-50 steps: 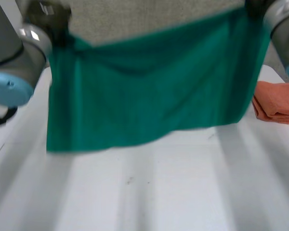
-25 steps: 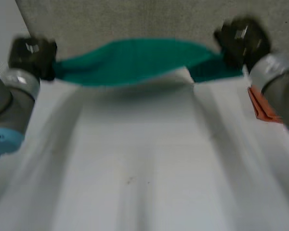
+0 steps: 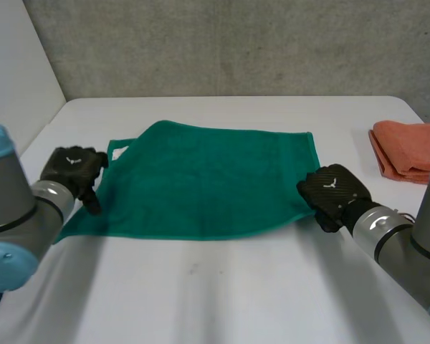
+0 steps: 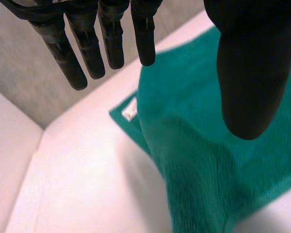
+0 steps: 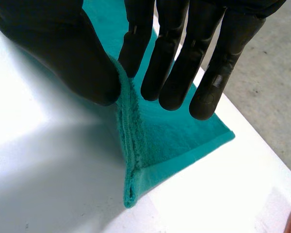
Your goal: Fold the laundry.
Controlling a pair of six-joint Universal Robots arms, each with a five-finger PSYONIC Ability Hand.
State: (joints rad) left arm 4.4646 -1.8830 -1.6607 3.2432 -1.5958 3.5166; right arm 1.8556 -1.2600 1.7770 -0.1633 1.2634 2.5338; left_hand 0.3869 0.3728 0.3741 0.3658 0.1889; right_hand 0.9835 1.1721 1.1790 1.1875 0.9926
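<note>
Right robot hand point(image 3: 333, 192) sits at the near right corner of the green towel point(image 3: 215, 179) and grasps it. In its wrist view the thumb point(image 5: 63, 53) and fingers point(image 5: 172, 63) close on a raised ridge of the cloth's edge. Two layers show at the corner below the pinch, so the towel looks folded over once. Left robot hand point(image 3: 73, 168) is at the opposite end, by the left edge close to the near left corner. Its fingers point(image 4: 111, 39) hang straight, well apart from the thumb point(image 4: 247, 73), with nothing pinched between them. I read it as released, with the cloth lying just beneath it.

The towel lies flat on the white tabletop point(image 3: 222, 301), about in the middle, its long axis running left to right. A small white tag point(image 3: 117, 151) shows at its far left corner. From both hands the cloth stretches away toward the far side, and each hand stands at one end of the near long edge. A folded orange towel point(image 3: 408, 147) rests well apart at the far right.

In my judgement one fold is made, and the next would shorten the long axis by carrying one short end across onto the other. The right hand has its corner, so it is better placed to lead; the left would first need to take a grip at its own end. The risk is that the two layers slip apart if only the upper one is pinched.
</note>
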